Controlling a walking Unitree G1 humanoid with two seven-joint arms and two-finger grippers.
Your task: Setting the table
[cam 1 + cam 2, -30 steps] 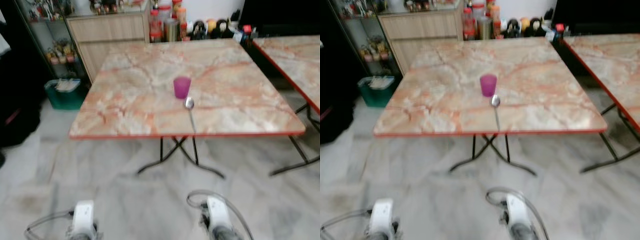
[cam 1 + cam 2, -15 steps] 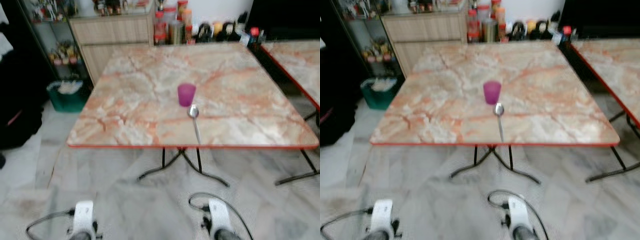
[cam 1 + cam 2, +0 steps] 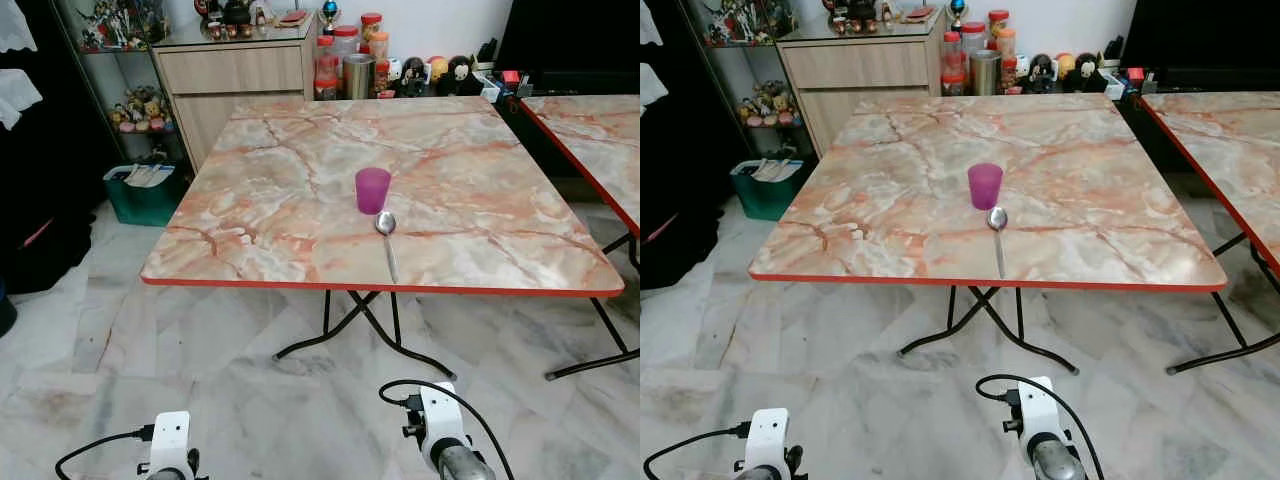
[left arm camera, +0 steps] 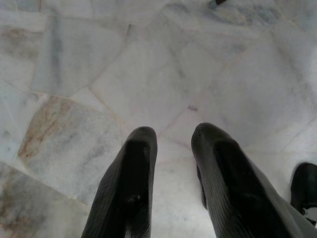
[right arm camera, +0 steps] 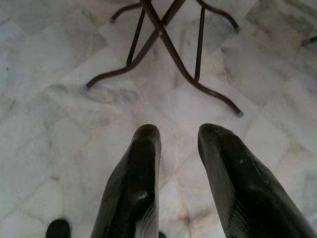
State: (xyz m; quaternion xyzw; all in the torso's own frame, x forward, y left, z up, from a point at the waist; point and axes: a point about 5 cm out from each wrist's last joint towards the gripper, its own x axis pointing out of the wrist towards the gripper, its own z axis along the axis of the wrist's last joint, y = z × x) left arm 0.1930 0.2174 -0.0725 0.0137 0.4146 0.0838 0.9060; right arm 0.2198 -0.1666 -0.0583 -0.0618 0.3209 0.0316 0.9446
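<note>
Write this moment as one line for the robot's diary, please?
table: purple cup, spoon just in front | left gripper: open, empty, over floor | right gripper: open, empty, near table legs

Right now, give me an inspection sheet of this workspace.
Surface: marble-pattern folding table, red edge, black crossed legs.
Job's things: purple cup upright mid-table; spoon just in front of it, handle toward the near edge.
Clutter: nothing seen on the table.
Grippers: left gripper and right gripper open, hanging over the floor.
Cables: black cable looping at the right wrist.
Surroundings: wooden cabinet, jars, green bin, second table.
</note>
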